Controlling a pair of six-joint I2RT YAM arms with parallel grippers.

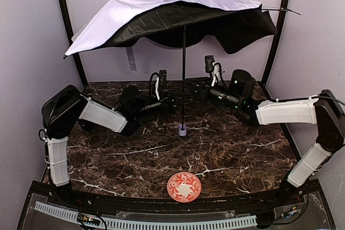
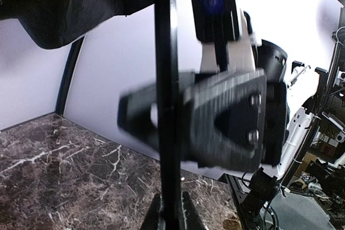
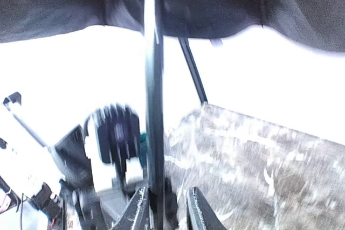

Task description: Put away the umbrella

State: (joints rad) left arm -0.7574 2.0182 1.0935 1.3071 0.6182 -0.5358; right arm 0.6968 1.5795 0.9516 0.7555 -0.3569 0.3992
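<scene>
Open umbrella (image 1: 178, 22) stands on its knob (image 1: 183, 129) mid-bench (image 1: 242, 149), left pincer (image 2: 170, 214) clamped on the shaft (image 1: 184, 68), right pincer (image 3: 167, 208) parted loosely around it, so the top-heavy canopy (image 1: 161, 4) could twist in that lone grip and topple sideways.

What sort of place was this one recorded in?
Probably a lab test booth, not a home: plain pale walls between black posts, a marble-look table, and a slotted cable duct at its near edge.
</scene>
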